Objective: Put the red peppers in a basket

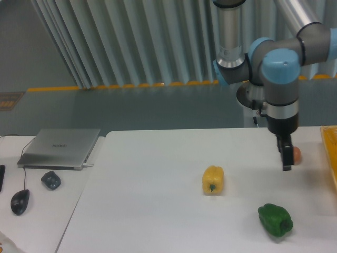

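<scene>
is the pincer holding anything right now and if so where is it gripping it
Nothing is visibly held. The pincer hangs over the table, partly covering the small orange-pink fruit; whether it is open cannot be told.

partly seen things at the right edge

the basket (330,153) is cut by the frame edge, only part of it showing. the hand (286,156) covers most of the small orange-pink fruit (297,154); whether its fingers stand apart is unclear.

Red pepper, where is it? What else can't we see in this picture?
- Red pepper: not visible anywhere in the camera view.
- Basket: cut off by the right edge, so most of its inside is hidden.
- Small orange fruit: partly behind the tool.
- Tool: seen side-on, open or shut unclear.
</scene>
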{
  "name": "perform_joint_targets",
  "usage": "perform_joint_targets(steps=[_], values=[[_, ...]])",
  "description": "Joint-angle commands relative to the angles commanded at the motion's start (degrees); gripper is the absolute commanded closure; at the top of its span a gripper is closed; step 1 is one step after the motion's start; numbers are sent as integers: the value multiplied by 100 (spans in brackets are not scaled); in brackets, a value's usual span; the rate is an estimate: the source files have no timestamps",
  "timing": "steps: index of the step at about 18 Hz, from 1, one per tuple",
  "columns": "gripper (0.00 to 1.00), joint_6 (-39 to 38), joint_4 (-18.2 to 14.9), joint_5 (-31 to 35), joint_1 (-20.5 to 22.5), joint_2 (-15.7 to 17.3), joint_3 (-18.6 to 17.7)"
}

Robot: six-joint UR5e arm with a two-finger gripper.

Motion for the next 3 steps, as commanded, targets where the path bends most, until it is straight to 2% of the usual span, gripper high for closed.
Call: perform_joint_targets(steps=[3], values=[[0,-80,0,9,-27,-9,0]])
